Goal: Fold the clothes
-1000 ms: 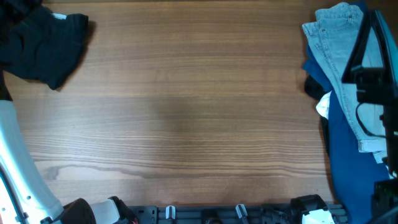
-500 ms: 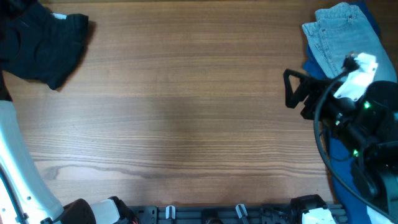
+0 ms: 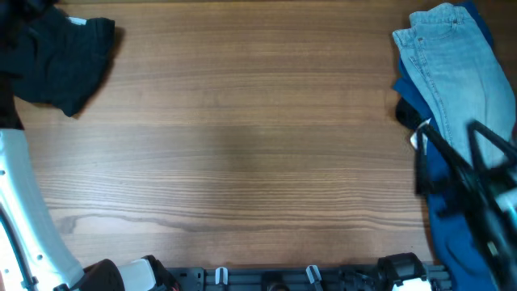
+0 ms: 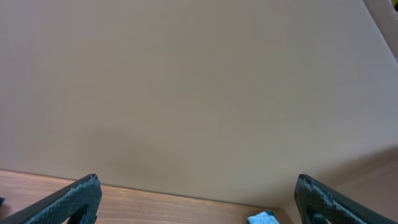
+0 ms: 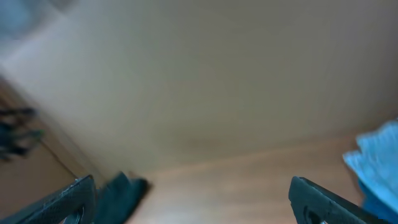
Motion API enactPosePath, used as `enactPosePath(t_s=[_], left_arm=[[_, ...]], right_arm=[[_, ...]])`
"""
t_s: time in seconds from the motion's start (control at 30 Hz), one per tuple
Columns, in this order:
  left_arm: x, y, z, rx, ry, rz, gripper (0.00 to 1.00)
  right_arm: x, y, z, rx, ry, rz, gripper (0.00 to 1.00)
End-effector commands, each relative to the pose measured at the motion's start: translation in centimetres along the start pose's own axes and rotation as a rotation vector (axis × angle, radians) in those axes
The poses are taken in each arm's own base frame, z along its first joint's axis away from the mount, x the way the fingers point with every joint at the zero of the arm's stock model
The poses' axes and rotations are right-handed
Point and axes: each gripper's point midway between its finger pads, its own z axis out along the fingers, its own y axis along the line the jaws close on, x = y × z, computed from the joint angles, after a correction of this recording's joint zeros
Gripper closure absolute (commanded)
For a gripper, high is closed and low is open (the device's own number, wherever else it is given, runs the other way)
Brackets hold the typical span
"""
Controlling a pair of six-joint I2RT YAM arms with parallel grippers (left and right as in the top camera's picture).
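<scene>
The large plain black garment of soft matte fabric lies crumpled in the upper left corner of the wooden worktop. A small white label shows at its top edge. At the upper right, light blue denim jeans lie over dark blue fabric that runs down the right edge. The right arm is a dark motion blur across that pile. The white left arm crosses the lower left corner. In the wrist views the left claw and the right claw each stand wide apart with nothing between the fingers, facing a plain beige surface.
</scene>
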Motion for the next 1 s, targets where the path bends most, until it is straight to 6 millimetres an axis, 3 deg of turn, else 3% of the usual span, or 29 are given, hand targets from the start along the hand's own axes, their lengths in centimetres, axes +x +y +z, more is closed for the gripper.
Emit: enactPosePath(t_s=[0.0, 0.13, 0.43, 0.57, 0.7, 0.77, 0.87, 0.93, 0.97], left_arm=[[-0.1, -1.4, -0.4, 0.022, -0.009, 0.013, 0.0], [-0.1, -1.4, -0.4, 0.022, -0.009, 0.013, 0.0], [-0.3, -1.5, -0.4, 0.024, -0.014, 0.021, 0.0], [-0.1, -1.4, -0.4, 0.021, -0.008, 0.015, 0.0], [0.5, -1.0, -0.4, 0.008, 0.014, -0.006, 0.0], [0.6, -1.0, -0.4, 0.005, 0.019, -0.012, 0.0], [0.6, -0.9, -0.4, 0.004, 0.019, -0.012, 0.0], [0.8, -0.9, -0.4, 0.002, 0.024, -0.016, 0.0], [0.8, -0.8, -0.4, 0.0, 0.026, -0.019, 0.0]], right_arm=[[-1.0, 0.8, -2.5, -0.034, -0.062, -0.001, 0.0], [-0.3, 0.5, -3.0, -0.022, -0.038, 0.002, 0.0], [5.3, -2.1, -3.2, 0.086, 0.188, 0.027, 0.0], [9.0, -7.0, -5.3, 0.333, 0.338, -0.043, 0.0], [11.7, -8.2, -6.9, 0.393, 0.461, -0.04, 0.0], [9.9, -7.6, -5.9, 0.365, 0.377, -0.047, 0.0], [4.2, -6.6, -4.9, 0.354, 0.131, -0.06, 0.0], [1.8, -6.7, -6.1, 0.397, 0.04, -0.065, 0.0], [0.7, -7.0, -7.7, 0.438, 0.008, -0.07, 0.0]])
